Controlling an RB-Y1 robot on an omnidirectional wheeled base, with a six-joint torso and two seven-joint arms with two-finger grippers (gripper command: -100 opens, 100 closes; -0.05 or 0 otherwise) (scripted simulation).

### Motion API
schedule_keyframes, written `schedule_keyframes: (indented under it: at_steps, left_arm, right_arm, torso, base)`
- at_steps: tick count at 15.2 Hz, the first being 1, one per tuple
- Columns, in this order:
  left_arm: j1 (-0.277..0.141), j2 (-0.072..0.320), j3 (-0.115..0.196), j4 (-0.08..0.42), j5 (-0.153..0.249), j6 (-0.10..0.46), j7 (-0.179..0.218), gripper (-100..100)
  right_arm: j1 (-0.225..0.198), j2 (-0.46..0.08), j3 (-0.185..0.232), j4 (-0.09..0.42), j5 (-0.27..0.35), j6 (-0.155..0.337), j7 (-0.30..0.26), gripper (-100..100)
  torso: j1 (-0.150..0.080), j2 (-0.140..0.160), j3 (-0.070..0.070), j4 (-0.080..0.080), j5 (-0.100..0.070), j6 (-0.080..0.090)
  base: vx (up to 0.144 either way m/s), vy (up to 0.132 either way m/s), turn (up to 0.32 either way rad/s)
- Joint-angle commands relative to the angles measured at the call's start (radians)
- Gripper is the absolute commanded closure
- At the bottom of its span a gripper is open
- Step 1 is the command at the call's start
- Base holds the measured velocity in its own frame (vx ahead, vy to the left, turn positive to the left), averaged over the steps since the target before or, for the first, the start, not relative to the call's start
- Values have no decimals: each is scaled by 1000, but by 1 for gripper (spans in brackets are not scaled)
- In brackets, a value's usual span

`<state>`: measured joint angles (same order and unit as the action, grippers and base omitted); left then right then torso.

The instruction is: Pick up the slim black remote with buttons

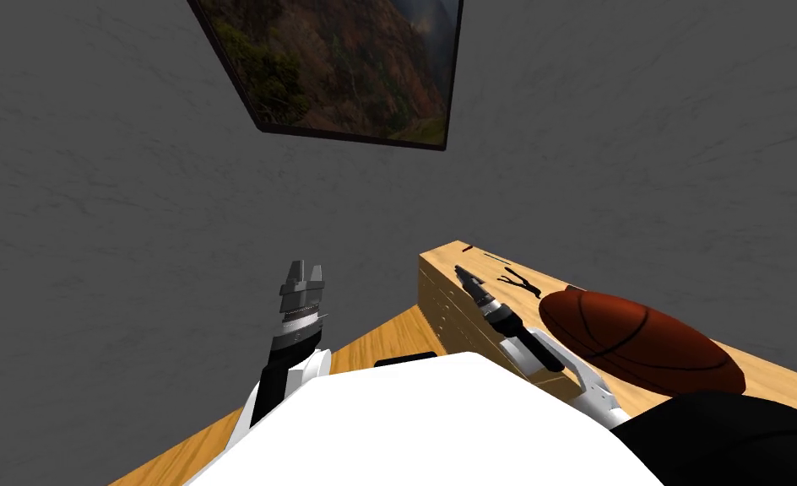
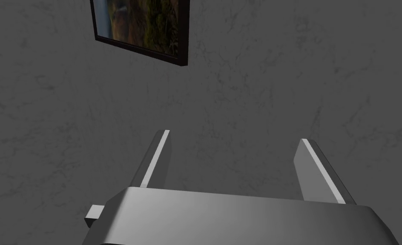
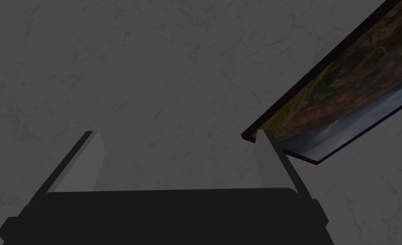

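A dark grey, faintly veined wall (image 1: 135, 169) takes up most of the room ahead, and a strip of orange wood floor (image 1: 371, 342) runs from its foot along the left of a light wooden cabinet (image 1: 768, 375). The cabinet stands with its far end against the wall and has drawer fronts on the side facing the floor. High on the wall, above and to the left of the cabinet, hangs a dark-framed landscape picture (image 1: 346, 59). On the cabinet top, towards its near end, sits a big red-brown ball (image 1: 633, 342) with black seam lines. The right gripper (image 1: 459, 270) (image 3: 176, 132) reaches forward above the cabinet's left edge, beside the ball and pointing at the wall; its fingers stand wide apart and hold nothing. The left gripper (image 1: 305, 267) (image 2: 234, 136) is raised over the floor, well apart from the cabinet on its left, fingers likewise spread and empty. At the cabinet's far end lie the smallest things: a black splayed shape (image 1: 519, 281) just beyond the ball, a slim black strip (image 1: 495, 256) further on, and a short dark stub (image 1: 468, 248) nearest the wall. The strip best fits the remote, but it is too small to show buttons, so I cannot tell for sure. It lies flat on the top, ahead of the right gripper and apart from it.
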<state>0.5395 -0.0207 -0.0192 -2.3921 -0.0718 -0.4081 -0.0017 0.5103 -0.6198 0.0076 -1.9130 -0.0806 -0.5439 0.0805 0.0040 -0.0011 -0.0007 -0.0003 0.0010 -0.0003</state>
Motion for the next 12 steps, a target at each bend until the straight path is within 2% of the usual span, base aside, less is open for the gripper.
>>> schedule_keyframes:
  at_steps: [1,2,4,5,7,8,10,11,12]
  left_arm:
    - [0,0,0,0,0,0,0,0]
    - [0,0,0,0,0,0,0,0]
    - [0,0,0,0,0,0,0,0]
    - [0,0,0,0,0,0,0,0]
    - [0,0,0,0,0,0,0,0]
    - [0,0,0,0,0,0,0,0]
    - [0,0,0,0,0,0,0,0]
    - [0,0,0,0,0,0,0,0]
    - [0,0,0,0,0,0,0,0]
  right_arm:
    - [11,-39,2,3,-1,-1,1,-100]
    - [22,-69,9,38,-6,-5,-1,-100]
    - [22,-104,9,38,-6,-5,-1,-100]
    - [32,-133,18,75,-10,-9,-2,-100]
    - [32,-168,18,75,-10,-9,-2,-100]
    - [44,-195,27,112,-15,-13,-3,-100]
    - [44,-233,27,112,-15,-13,-3,-100]
    - [56,-258,37,150,-19,-17,-5,-100]
    - [56,-280,37,150,-19,-17,-5,-100]
  torso:
    - [0,0,0,0,0,0]
    - [-1,0,0,0,0,0]
    - [0,0,0,0,0,0]
    - [-1,0,0,0,0,0]
    - [0,0,0,0,0,0]
    - [-1,0,0,0,0,0]
    - [-1,-1,0,0,0,0]
    - [-1,0,0,0,0,0]
    - [-1,0,0,0,0,0]
  base:
    - [21,43,42]
    - [33,57,109]
    - [20,52,91]
    - [18,53,126]
    - [25,50,85]
    - [27,49,123]
    - [28,45,88]
    - [25,47,137]
    - [25,51,135]
